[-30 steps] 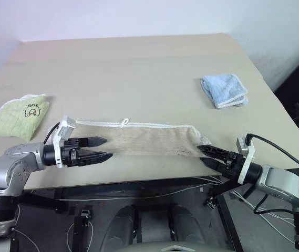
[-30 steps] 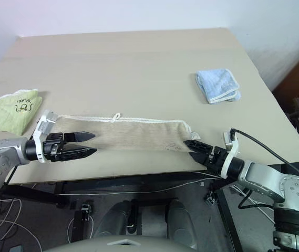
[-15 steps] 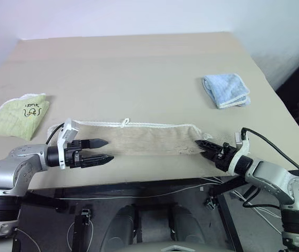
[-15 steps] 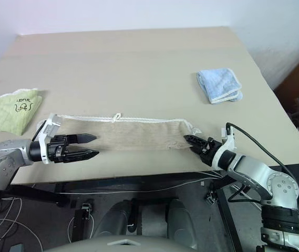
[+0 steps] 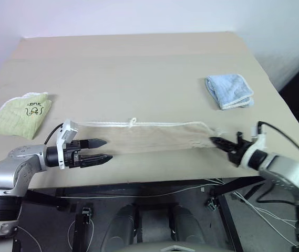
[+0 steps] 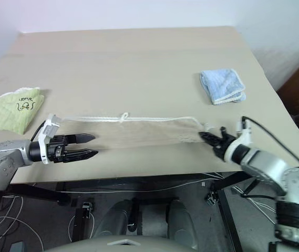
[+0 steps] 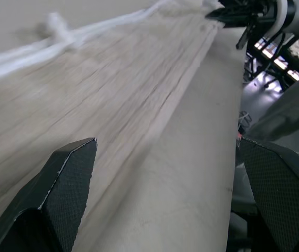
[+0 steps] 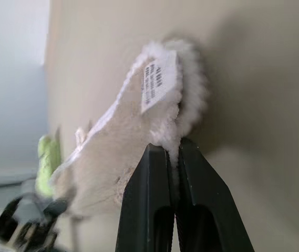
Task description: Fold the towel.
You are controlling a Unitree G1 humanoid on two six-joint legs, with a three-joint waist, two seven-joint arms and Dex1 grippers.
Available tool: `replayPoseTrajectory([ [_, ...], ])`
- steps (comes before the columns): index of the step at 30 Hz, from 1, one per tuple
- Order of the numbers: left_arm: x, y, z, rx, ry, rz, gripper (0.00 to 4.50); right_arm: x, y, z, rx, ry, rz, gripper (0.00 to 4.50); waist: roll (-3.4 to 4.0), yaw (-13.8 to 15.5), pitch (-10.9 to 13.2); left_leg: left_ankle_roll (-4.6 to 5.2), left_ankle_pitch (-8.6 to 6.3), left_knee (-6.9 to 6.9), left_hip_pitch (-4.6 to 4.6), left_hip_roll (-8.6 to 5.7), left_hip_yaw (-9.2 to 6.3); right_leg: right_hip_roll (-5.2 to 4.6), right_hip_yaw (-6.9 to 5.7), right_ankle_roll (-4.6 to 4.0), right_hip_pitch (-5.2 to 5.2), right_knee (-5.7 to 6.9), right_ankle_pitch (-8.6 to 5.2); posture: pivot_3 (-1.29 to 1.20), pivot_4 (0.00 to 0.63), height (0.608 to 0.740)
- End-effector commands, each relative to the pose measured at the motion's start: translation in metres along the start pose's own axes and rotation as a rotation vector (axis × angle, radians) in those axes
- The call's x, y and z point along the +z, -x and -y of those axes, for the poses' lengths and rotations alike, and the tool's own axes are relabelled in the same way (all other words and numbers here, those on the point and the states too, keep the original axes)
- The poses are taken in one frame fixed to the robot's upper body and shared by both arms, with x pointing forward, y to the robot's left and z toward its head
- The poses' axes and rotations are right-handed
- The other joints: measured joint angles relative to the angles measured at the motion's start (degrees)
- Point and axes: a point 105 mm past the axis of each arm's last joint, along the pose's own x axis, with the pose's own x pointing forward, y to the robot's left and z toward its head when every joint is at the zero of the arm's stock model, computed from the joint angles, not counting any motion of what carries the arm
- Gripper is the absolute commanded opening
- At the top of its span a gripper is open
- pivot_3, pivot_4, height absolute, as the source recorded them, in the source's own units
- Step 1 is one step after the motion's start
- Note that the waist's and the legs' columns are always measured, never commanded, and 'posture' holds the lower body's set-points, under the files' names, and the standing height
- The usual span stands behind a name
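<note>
Beige towel (image 5: 149,137) lies as long strip along desk (image 5: 138,68) near edge, 6 o'clock. Right gripper (image 5: 218,142) fingers clenched on its 3 o'clock end. Left gripper (image 5: 101,149) fingers spread wide, empty, over its 9 o'clock end. Next fold not yet started; most work remains.

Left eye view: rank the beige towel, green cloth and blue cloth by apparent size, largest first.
1. beige towel, stretched long across the table's front.
2. green cloth.
3. blue cloth, which looks smaller than the green one.

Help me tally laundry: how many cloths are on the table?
3: a beige towel along the near edge, a green cloth at far left, a blue cloth at right.
</note>
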Motion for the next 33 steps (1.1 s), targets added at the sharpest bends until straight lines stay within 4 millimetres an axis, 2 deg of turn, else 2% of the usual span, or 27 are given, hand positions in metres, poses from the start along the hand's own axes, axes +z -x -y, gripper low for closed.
replayPoseTrajectory([
  [1,0.001,0.003,0.001,0.002,-0.022,0.013,4.5,0.031,0.015,-0.009,0.037,0.057,0.057,0.04,0.01,-0.1,0.0,0.01,-0.01,0.0,0.01,0.0,0.0,0.0,0.0,0.0,0.01,-0.01,0.0,0.0,0.15,0.74],
  [4,0.0,0.003,0.001,0.006,-0.024,0.012,4.5,0.037,0.015,-0.015,0.058,0.12,0.034,0.04,0.03,-0.3,0.0,0.01,-0.01,-0.02,0.03,0.02,0.01,0.04,-0.01,0.0,0.0,0.0,0.0,0.0,0.15,0.74],
  [8,0.001,0.004,-0.001,0.019,-0.028,0.015,4.5,0.031,0.007,-0.028,0.098,0.237,-0.026,0.04,0.04,-0.1,0.0,0.02,0.0,0.01,0.03,0.01,0.01,0.05,-0.02,0.02,0.01,0.01,0.01,0.0,0.15,0.74],
  [13,0.001,0.006,-0.003,0.033,-0.036,0.008,4.5,-0.002,0.009,-0.071,0.245,0.491,-0.199,0.04,0.1,-0.1,0.0,0.03,-0.02,0.03,0.01,0.01,0.02,0.04,-0.02,0.03,0.0,0.01,0.01,0.0,0.15,0.74],
  [19,-0.001,0.006,-0.006,0.042,-0.053,-0.012,4.5,-0.02,0.001,-0.099,0.302,0.739,-0.26,0.04,0.08,-0.1,0.0,0.02,-0.03,0.06,0.01,0.01,0.01,0.01,-0.02,0.03,0.01,0.0,0.01,0.0,0.15,0.74],
  [22,-0.002,0.005,-0.006,0.04,-0.053,-0.012,4.5,-0.029,-0.008,-0.106,0.328,0.794,-0.292,0.04,0.08,-0.1,0.0,0.01,-0.04,0.01,-0.01,0.01,0.0,-0.01,-0.02,0.02,-0.04,-0.02,0.0,0.0,0.15,0.74],
  [25,-0.003,0.003,-0.005,0.039,-0.054,-0.014,4.5,-0.045,-0.022,-0.108,0.335,0.876,-0.346,0.04,0.08,-0.2,0.0,0.01,-0.04,0.01,-0.14,0.01,0.01,-0.01,0.0,0.02,-0.19,0.0,0.01,0.0,0.15,0.74],
  [30,-0.004,0.002,-0.005,0.04,-0.059,-0.016,4.5,-0.073,-0.045,-0.112,0.391,0.889,-0.398,0.04,0.06,-0.1,0.0,0.0,-0.02,0.14,-0.75,-0.02,0.0,0.0,-0.01,0.21,-0.88,0.25,0.14,0.0,0.15,0.74],
  [33,-0.004,0.002,-0.005,0.046,-0.064,-0.017,4.5,-0.091,-0.056,-0.113,0.413,0.916,-0.418,0.04,0.06,-0.1,0.0,0.0,-0.02,0.16,-0.78,-0.06,0.01,-0.01,-0.01,0.27,-0.94,0.34,0.18,0.0,0.15,0.74],
])
